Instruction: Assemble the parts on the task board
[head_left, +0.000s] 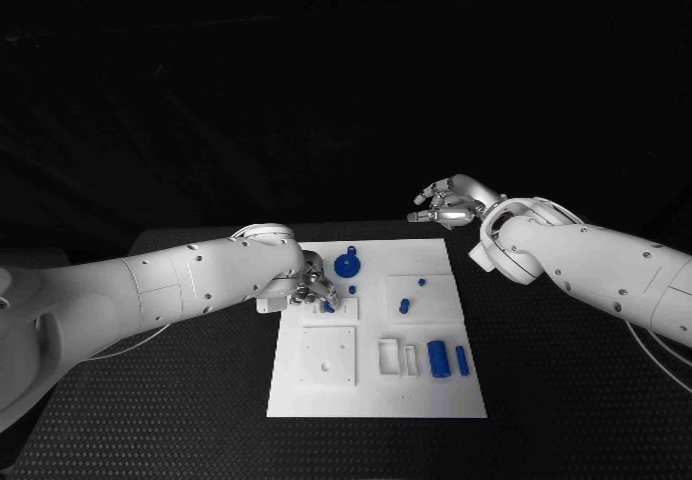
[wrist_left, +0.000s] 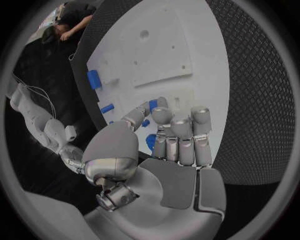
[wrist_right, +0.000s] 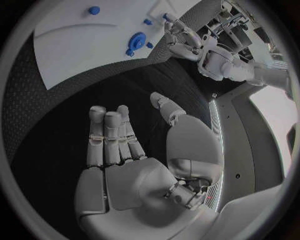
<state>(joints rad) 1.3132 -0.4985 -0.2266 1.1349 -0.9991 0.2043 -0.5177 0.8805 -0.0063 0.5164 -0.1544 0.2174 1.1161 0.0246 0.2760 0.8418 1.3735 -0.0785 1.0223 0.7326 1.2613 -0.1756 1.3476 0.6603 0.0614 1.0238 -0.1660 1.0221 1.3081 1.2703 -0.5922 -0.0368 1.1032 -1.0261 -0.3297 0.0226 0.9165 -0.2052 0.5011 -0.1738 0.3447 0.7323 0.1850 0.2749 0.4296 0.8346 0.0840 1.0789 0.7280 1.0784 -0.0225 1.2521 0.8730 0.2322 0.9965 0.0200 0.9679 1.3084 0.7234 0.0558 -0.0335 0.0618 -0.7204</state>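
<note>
The white task board (head_left: 378, 385) lies mid-table. My left hand (head_left: 306, 285) hangs over its far left part, fingers curled down. Thumb and fingertip pinch a small blue part (head_left: 327, 307), seen between them in the left wrist view (wrist_left: 153, 104). A round blue part (head_left: 348, 265) stands just right of that hand. Further small blue parts (head_left: 407, 303) sit in the board's right half, and a blue cylinder (head_left: 437, 352) and blue bar (head_left: 462, 360) lie nearer me. My right hand (head_left: 450, 203) floats past the board's far right corner with its fingers (wrist_right: 107, 137) partly bent and the thumb apart, holding nothing.
A square white plate (head_left: 329, 355) with holes takes up the board's near left. A pale slotted block (head_left: 389, 355) lies beside the blue cylinder. Black textured table (head_left: 577, 400) surrounds the board. In the right wrist view the board (wrist_right: 81, 45) and my left hand (wrist_right: 181, 40) lie beyond the fingers.
</note>
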